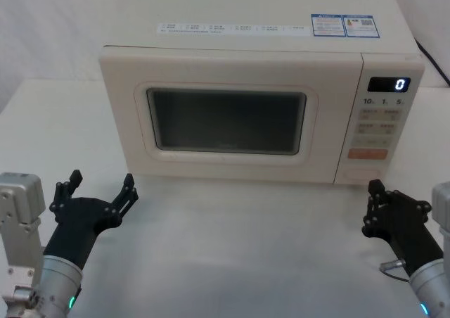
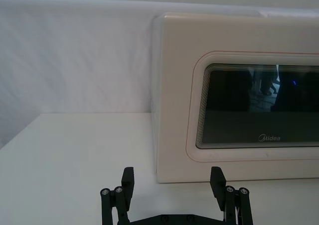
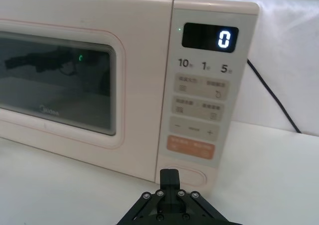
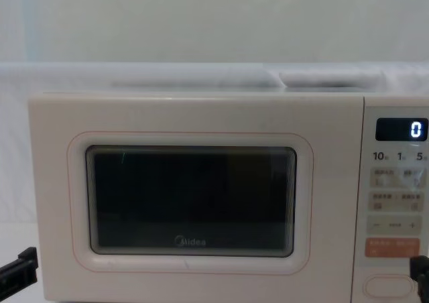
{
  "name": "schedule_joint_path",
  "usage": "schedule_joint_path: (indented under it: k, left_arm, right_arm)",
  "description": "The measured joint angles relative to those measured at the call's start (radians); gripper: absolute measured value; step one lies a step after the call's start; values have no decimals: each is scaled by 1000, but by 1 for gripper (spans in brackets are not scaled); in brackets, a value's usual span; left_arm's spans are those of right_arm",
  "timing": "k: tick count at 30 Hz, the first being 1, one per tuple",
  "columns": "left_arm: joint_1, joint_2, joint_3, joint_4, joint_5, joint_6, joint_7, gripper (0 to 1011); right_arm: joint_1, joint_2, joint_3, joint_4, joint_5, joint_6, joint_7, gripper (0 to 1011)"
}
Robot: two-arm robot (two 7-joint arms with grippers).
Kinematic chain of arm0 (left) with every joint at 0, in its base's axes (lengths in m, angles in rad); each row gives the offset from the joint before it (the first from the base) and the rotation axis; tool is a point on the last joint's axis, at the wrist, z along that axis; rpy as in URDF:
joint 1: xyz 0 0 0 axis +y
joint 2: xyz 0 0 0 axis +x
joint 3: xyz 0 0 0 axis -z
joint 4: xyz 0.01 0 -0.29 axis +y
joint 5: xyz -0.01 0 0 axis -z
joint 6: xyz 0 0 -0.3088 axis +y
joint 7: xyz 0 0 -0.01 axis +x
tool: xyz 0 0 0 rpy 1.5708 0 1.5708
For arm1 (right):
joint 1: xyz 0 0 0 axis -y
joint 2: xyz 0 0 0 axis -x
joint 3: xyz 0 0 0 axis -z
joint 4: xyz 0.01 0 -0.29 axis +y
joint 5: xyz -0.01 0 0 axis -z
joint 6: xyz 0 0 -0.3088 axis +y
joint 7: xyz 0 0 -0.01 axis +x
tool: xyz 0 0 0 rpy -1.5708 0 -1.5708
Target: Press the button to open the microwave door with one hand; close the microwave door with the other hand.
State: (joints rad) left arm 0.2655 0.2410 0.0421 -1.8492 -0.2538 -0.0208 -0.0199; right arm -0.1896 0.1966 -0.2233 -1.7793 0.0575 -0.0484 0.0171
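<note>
The microwave door [image 1: 225, 121] is closed flush with the cream body; its dark window also shows in the left wrist view [image 2: 259, 110], the right wrist view [image 3: 60, 85] and the chest view [image 4: 191, 202]. The button [image 1: 364, 174], a plain cream oval, sits at the bottom of the control panel [image 3: 197, 176] [image 4: 389, 286]. My right gripper [image 1: 376, 189] is shut, and its tip [image 3: 169, 177] points at the button from just in front; whether they touch I cannot tell. My left gripper [image 1: 102, 188] is open above the table before the door's left end [image 2: 172, 180].
The control panel [image 1: 380, 121] carries a lit display reading 0 [image 3: 224, 38], small cream keys and an orange key [image 3: 192, 147]. A black cable [image 3: 271, 93] runs down behind the microwave's right side. White table [image 1: 232, 247] lies between the arms.
</note>
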Motion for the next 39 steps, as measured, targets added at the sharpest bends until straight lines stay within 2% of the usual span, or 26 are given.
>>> schedule_joint_path:
  k: [9,15,30,39]
  left_arm:
    - [0,0,0,0,0,0,0,1001]
    - [0,0,0,0,0,0,0,1001]
    - [0,0,0,0,0,0,0,1001]
    - [0,0,0,0,0,0,0,1001]
  right_arm:
    - [-15,1,53,0,-2,7,14,0]
    - [5,-8,83,42,-1,3,33,0]
    - [96,-38,103,168,9,-10,109,0]
    - [149,-52,88,227,7,-9,128,0]
